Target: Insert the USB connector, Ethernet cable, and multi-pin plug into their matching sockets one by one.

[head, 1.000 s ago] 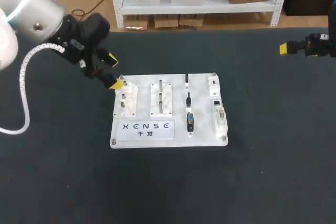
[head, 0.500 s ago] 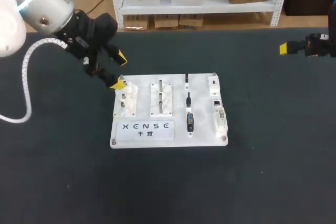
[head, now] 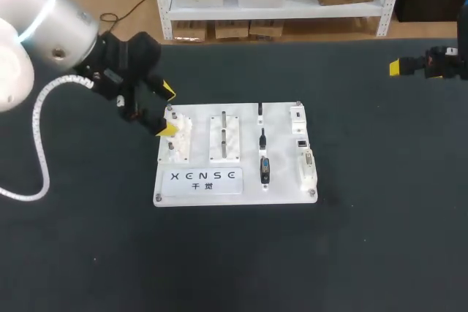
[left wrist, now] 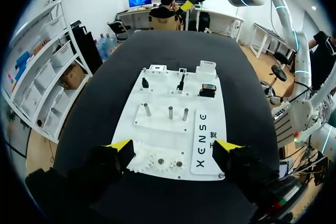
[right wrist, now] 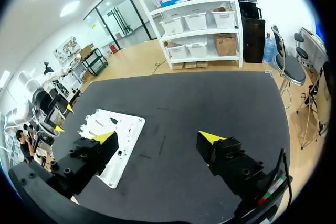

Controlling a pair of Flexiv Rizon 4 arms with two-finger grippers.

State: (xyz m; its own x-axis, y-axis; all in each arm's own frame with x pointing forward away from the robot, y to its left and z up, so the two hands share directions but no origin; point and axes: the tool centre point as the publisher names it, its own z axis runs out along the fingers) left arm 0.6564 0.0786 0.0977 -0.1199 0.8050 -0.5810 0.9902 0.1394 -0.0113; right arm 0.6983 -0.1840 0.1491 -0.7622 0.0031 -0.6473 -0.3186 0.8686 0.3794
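While left fingers (left wrist: 119,145) gape, right fingers (right wrist: 105,136) empty

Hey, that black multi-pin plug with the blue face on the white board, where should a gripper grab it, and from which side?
Likely its two long flanks, mid-length, coming straight down from above. The black multi-pin plug sits long and narrow on the white board, with bare board on either flank to close in from; a thinner black connector stands off one end.
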